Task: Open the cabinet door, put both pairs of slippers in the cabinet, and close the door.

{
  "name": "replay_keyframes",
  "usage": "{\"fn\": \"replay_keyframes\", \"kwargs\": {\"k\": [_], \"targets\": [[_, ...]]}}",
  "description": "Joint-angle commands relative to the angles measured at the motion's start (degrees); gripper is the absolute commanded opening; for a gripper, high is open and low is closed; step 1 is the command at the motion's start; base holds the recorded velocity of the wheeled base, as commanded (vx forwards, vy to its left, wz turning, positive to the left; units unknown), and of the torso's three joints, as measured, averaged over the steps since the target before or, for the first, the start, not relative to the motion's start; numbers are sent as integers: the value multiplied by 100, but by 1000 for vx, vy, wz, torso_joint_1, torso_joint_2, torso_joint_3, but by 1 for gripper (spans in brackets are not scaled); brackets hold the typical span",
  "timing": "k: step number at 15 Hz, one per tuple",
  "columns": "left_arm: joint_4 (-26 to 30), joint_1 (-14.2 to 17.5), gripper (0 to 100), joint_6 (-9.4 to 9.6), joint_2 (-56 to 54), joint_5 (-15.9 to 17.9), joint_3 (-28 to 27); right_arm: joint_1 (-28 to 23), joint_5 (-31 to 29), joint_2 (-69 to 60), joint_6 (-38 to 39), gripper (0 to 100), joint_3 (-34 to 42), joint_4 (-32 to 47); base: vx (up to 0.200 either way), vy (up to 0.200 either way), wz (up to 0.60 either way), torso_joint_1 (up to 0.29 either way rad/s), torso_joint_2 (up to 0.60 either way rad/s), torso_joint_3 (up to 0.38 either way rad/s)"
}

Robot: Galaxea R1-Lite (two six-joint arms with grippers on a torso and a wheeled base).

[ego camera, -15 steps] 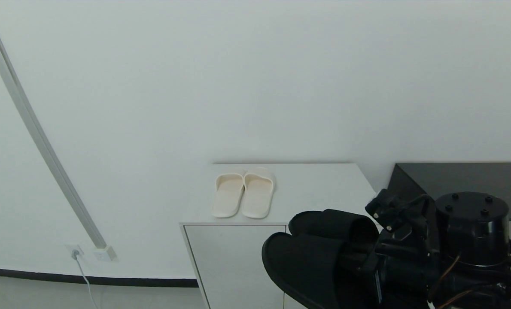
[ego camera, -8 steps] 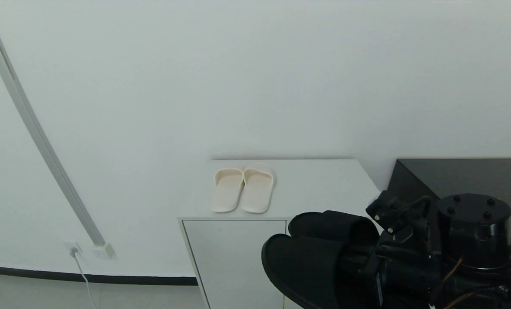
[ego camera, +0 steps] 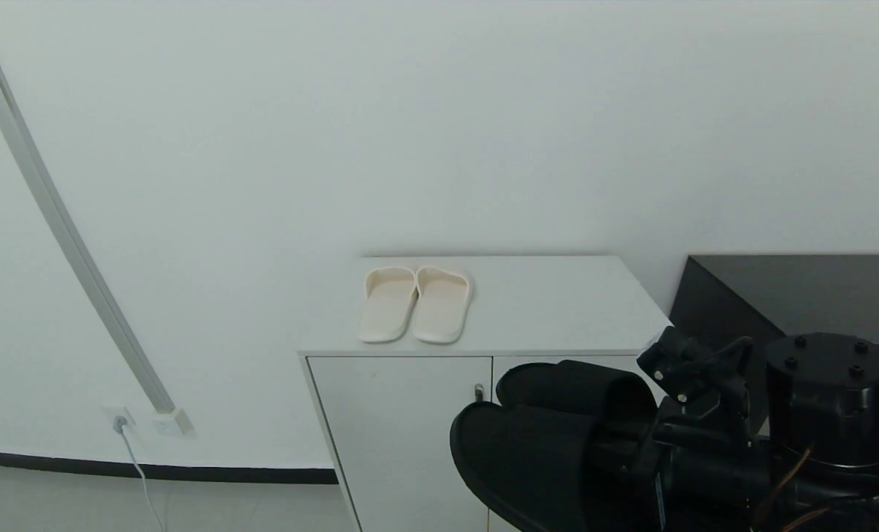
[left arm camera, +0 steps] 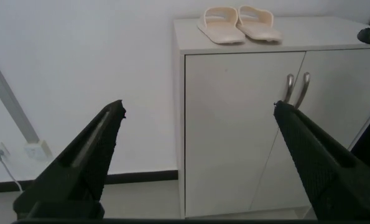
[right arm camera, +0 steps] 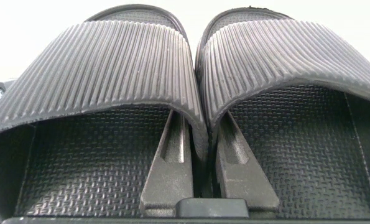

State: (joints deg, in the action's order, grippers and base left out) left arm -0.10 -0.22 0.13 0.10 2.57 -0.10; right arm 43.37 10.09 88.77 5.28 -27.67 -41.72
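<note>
A cream pair of slippers (ego camera: 414, 304) (left arm camera: 237, 23) lies side by side on top of the white cabinet (ego camera: 558, 310) (left arm camera: 234, 137). Both cabinet doors are closed, with two metal handles (left arm camera: 296, 90) (ego camera: 479, 391) at the middle seam. My right gripper (right arm camera: 200, 121) is shut on the black pair of slippers (ego camera: 550, 436) (right arm camera: 129, 68), pinching their adjoining inner strap edges, and holds them in front of the cabinet's right door. My left gripper (left arm camera: 197, 155) is open wide, facing the cabinet front from some distance, with nothing between its fingers.
A black table (ego camera: 801, 288) stands right of the cabinet against the wall. Left of the cabinet are a wall socket with a cable (ego camera: 118, 425) and a slanted grey conduit (ego camera: 55, 214), with bare floor below.
The whole head picture has shifted: the cabinet sits higher and more of its doors show, so the camera moved. The right gripper keeps its hold on the black slippers.
</note>
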Motion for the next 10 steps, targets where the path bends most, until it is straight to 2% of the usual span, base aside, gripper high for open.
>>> {"fn": "replay_keyframes", "kwargs": {"k": [1, 10], "targets": [[1, -4, 100, 4, -1, 6, 1, 13, 1, 26, -1, 0, 25, -3, 0, 0, 0, -217, 486, 276], [1, -4, 100, -5, -1, 15, 1, 13, -7, -18, -44, 0, 87, -3, 0, 0, 0, -219, 535, 314]]}}
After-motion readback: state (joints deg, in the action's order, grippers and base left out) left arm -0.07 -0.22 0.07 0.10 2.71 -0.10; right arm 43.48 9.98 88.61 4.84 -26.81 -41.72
